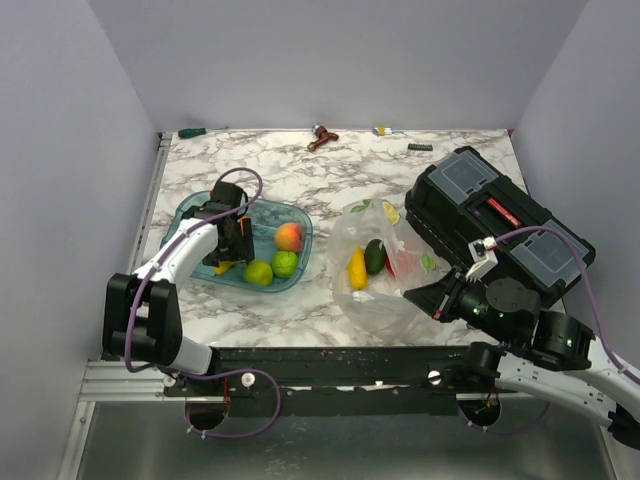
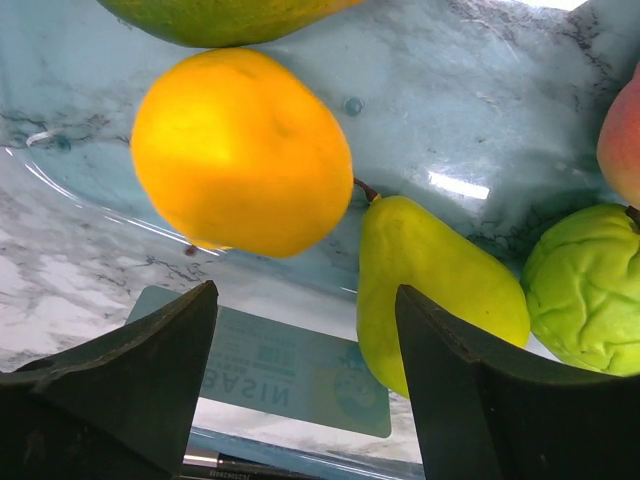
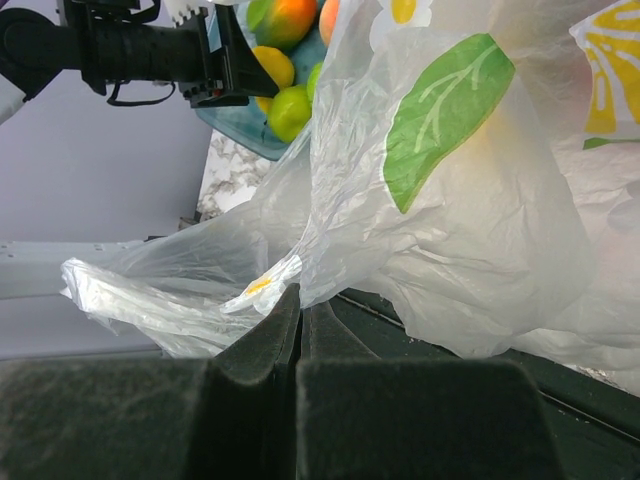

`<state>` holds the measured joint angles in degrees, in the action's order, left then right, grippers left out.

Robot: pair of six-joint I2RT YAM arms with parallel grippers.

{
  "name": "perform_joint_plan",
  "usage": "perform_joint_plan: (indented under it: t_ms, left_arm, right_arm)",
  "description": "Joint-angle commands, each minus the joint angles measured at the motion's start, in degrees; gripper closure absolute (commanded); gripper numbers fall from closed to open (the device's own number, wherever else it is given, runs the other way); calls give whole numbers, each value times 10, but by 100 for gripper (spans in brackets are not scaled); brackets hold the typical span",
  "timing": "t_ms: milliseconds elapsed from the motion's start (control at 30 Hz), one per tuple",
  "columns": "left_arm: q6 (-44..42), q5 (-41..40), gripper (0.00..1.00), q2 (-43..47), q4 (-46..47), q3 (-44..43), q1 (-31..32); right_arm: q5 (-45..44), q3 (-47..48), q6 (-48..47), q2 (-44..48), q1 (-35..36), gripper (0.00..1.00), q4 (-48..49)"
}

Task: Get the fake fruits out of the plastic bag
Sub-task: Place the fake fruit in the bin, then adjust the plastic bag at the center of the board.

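Observation:
The clear plastic bag (image 1: 375, 275) lies on the marble table, right of centre. It holds a yellow fruit (image 1: 356, 268), a dark green fruit (image 1: 375, 256) and a red one (image 1: 401, 263). My right gripper (image 1: 410, 294) is shut on the bag's near edge; the right wrist view shows its jaws (image 3: 301, 297) closed on a fold of the bag (image 3: 450, 210). My left gripper (image 1: 234, 237) hangs open and empty over the teal tray (image 1: 300, 225). Its wrist view shows an orange-yellow fruit (image 2: 240, 150), a yellow-green pear (image 2: 430, 285) and a bumpy green fruit (image 2: 585, 285) lying in the tray (image 2: 480, 110).
A peach (image 1: 289, 236) and two green fruits (image 1: 284, 263) (image 1: 259, 272) lie in the tray. A black toolbox (image 1: 495, 220) stands right of the bag. A brown tool (image 1: 322, 137), a green-handled screwdriver (image 1: 192, 132) and a small black part (image 1: 419, 147) lie by the back wall.

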<state>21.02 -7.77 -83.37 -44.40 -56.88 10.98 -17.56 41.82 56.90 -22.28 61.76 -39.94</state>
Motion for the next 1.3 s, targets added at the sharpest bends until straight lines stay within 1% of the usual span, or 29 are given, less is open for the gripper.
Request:
perform_joint_plan:
  t_ms: [0, 67, 133, 267, 333, 500, 567, 667, 800, 933, 1000, 1067, 1133, 1267]
  left_arm:
    - [-9, 24, 29, 40, 12, 1, -2]
    - [-11, 45, 29, 72, 31, 7, -2]
    - [-9, 84, 29, 117, 56, 20, -1]
    - [0, 214, 29, 223, 128, 68, 5]
    - [9, 279, 28, 266, 144, 76, 8]
    - [59, 419, 26, 336, 166, 81, 13]
    - [76, 451, 25, 359, 172, 89, 15]
    - [88, 459, 24, 387, 167, 109, 17]
    - [92, 480, 23, 412, 152, 132, 18]
    - [100, 503, 23, 445, 153, 158, 21]
    - [117, 514, 23, 461, 165, 173, 22]
    - [137, 525, 23, 476, 183, 189, 24]
    - [152, 530, 23, 488, 196, 198, 26]
    - [163, 535, 22, 500, 203, 199, 28]
  right_arm:
    - [-9, -5, -5, 3, -2, 99, 9]
    - [-8, -5, -7, 4, -2, 99, 8]
    - [-11, -5, -7, 4, -2, 99, 8]
    - [-9, -15, -7, 10, -1, 99, 37]
    - [-1, -19, -12, 2, -2, 99, 55]
    - [20, -8, -30, -78, -1, 99, 85]
    - [25, -1, -43, -111, -1, 99, 109]
    - [30, 16, -80, -162, -2, 99, 156]
    - [51, 80, -136, -271, -6, 99, 188]
    - [137, 157, -188, -372, -50, 99, 206]
    - [172, 185, -202, -401, -64, 99, 211]
    - [211, 199, -211, -415, -64, 99, 211]
    - [235, 189, -211, -410, -64, 99, 213]
    - [260, 98, -179, -353, -65, 99, 216]
